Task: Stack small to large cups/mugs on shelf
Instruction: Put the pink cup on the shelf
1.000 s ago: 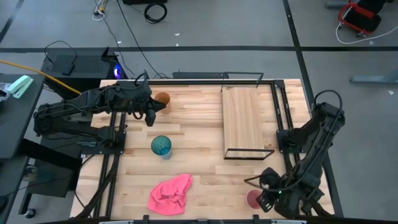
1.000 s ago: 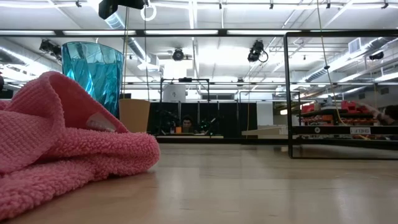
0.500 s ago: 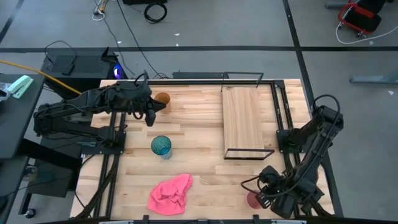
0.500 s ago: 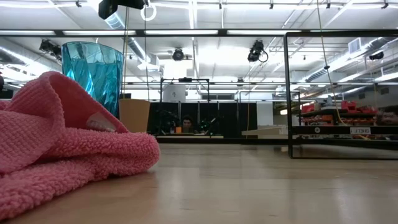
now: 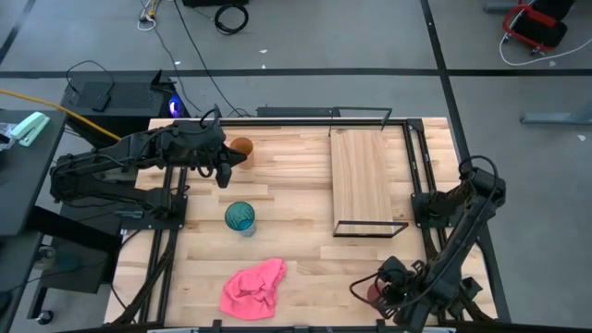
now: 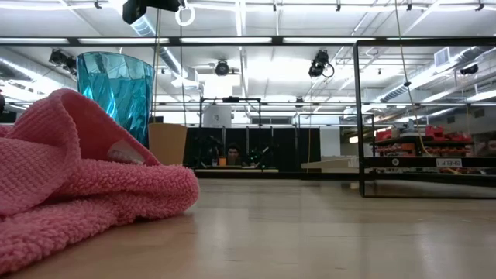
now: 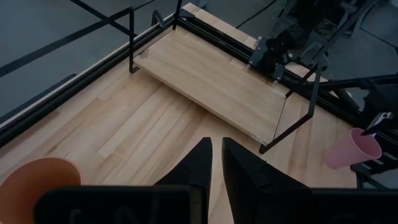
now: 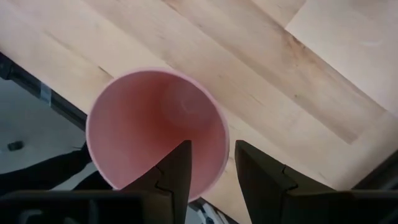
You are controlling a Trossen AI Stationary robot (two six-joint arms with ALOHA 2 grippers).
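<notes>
- The pink tumbler (image 8: 158, 127) stands upright at the desk's (image 5: 305, 250) near right corner, probably light, thin-walled and slick; a rim pinch suits it.
- The right claw (image 8: 210, 163) hangs over it, fingers (image 8: 177, 168) parted astride the rim, gripping nothing.
- The left claw (image 7: 213, 163), nearly closed and empty, waits by the orange tumbler (image 5: 240, 148).
- The teal tumbler (image 5: 240, 217) and pink cloth (image 5: 252, 288) lie clear; the shelf's (image 5: 361, 180) wire frame (image 5: 372, 228) may obstruct.

The room is bright and evenly lit from ceiling strip lights (image 6: 256, 39) that glare white across the low view. Shadows on the tabletop (image 5: 296, 199) are soft and short. Close to the low camera, the pink cloth (image 6: 77, 182) is slightly soft, while the teal tumbler (image 6: 116, 85) glows, light passing through it. The wrist views look dimmer but clear.
</notes>
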